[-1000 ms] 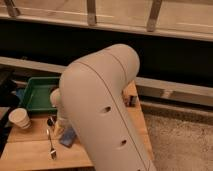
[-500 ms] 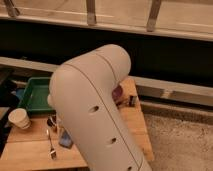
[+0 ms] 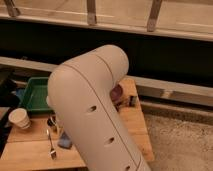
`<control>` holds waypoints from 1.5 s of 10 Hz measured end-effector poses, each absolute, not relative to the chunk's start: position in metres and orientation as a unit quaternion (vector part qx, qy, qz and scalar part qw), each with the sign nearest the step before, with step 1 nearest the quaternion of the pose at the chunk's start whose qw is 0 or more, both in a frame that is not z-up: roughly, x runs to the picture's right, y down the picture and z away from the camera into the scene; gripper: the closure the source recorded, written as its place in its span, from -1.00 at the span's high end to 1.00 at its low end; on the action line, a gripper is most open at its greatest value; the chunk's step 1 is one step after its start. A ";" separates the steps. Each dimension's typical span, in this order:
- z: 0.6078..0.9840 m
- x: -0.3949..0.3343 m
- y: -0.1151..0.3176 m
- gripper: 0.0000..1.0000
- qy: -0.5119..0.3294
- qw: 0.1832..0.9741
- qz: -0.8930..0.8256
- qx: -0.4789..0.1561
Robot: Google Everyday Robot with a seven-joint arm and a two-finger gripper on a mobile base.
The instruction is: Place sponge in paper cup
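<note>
The paper cup [image 3: 19, 118] stands upright at the left edge of the wooden table [image 3: 30, 150], off-white and tapered. A blue piece of the sponge [image 3: 65, 142] shows on the table right against the edge of my white arm [image 3: 95, 115]. The arm's large link fills the middle of the view and covers the rest of the sponge. My gripper is hidden behind that link, somewhere low over the table near the sponge, and it is shut. Whether it holds anything cannot be seen.
A green tray [image 3: 36, 92] sits at the table's back left with something blue at its left end. A metal spoon [image 3: 51, 145] lies beside the sponge, with a dark small object [image 3: 52, 122] just behind it. A reddish-purple item [image 3: 118, 93] peeks out right of the arm.
The arm's big link has moved only a little. The gripper has gone from open to shut.
</note>
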State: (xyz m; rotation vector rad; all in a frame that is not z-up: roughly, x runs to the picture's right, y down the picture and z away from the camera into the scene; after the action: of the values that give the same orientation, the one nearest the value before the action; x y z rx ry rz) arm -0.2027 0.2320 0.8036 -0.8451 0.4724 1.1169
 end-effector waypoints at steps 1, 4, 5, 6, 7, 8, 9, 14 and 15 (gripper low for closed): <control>0.799 -0.201 0.226 -1.00 0.207 0.741 0.512 -0.382; 0.783 -0.193 0.198 -1.00 0.186 0.742 0.528 -0.368; 0.777 -0.190 0.184 -1.00 0.170 0.740 0.539 -0.364; 0.769 -0.188 0.166 -1.00 0.143 0.738 0.550 -0.362; 0.763 -0.188 0.154 -1.00 0.125 0.739 0.556 -0.361; 0.754 -0.193 0.139 -1.00 0.097 0.740 0.559 -0.361; 0.744 -0.199 0.123 -1.00 0.071 0.743 0.559 -0.361; 0.701 -0.246 0.054 -1.00 -0.035 0.763 0.533 -0.364; 0.702 -0.244 0.054 -1.00 -0.034 0.762 0.534 -0.364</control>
State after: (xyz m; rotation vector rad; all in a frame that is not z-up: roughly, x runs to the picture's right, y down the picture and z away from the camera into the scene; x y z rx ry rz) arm -0.2441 0.0540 0.7021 -0.7910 -0.0741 1.1625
